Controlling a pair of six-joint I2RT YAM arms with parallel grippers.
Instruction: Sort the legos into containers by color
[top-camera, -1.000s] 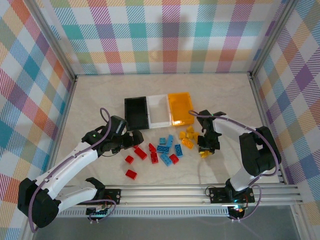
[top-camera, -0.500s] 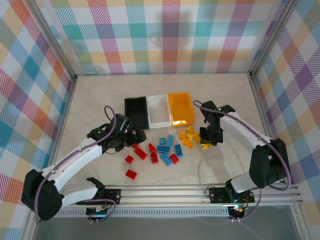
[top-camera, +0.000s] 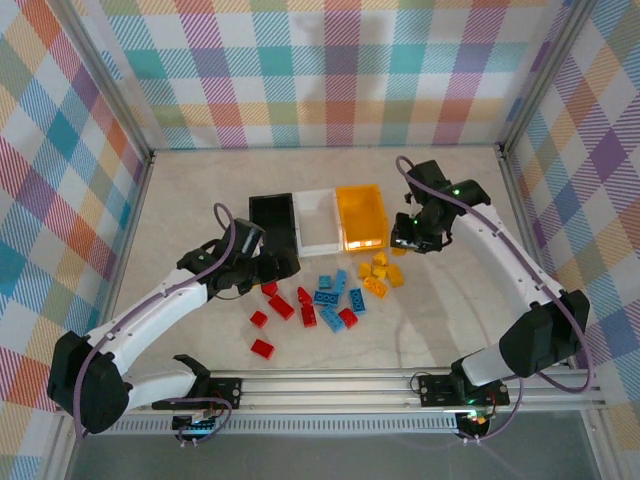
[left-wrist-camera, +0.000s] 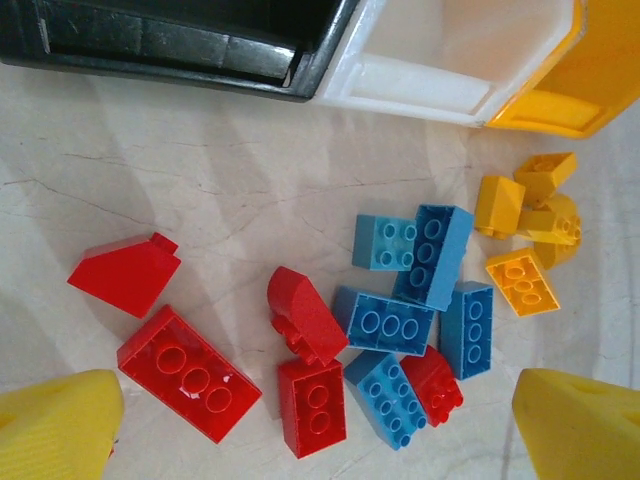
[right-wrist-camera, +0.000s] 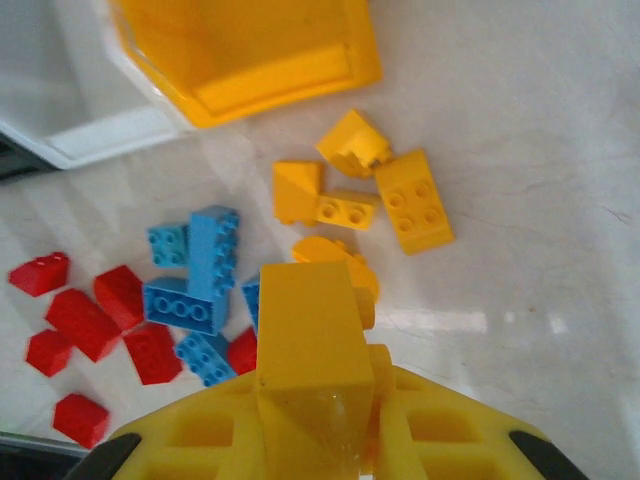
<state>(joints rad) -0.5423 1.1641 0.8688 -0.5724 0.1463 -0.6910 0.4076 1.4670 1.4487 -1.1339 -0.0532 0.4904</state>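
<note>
On the bench (top-camera: 450, 200) a black bin (top-camera: 272, 225), white bin (top-camera: 317, 218) and orange-yellow bin (top-camera: 362, 215) stand touching in a row. In front of them lie seven red legos (left-wrist-camera: 190, 372), five blue legos (left-wrist-camera: 385, 320) and about five yellow legos (left-wrist-camera: 522, 280). The right pincer (top-camera: 408, 240), just beside the orange-yellow bin, pinches a yellow brick (right-wrist-camera: 305, 340). The left pincer (top-camera: 275, 268) hangs spread by the black bin.

Three bins line the worktop (top-camera: 190, 200): one black bin (top-camera: 270, 212), one white bin (top-camera: 316, 215) and one orange bin (top-camera: 360, 210). Eighteen bricks are counted in all: seven red bricks (left-wrist-camera: 190, 372), five blue bricks (left-wrist-camera: 383, 320) and six yellow bricks (right-wrist-camera: 413, 200). Five of the yellow lie on the worktop, and a sixth yellow brick (right-wrist-camera: 305, 340) is held clear of it. Two robot arms (top-camera: 150, 310) reach over them.
</note>
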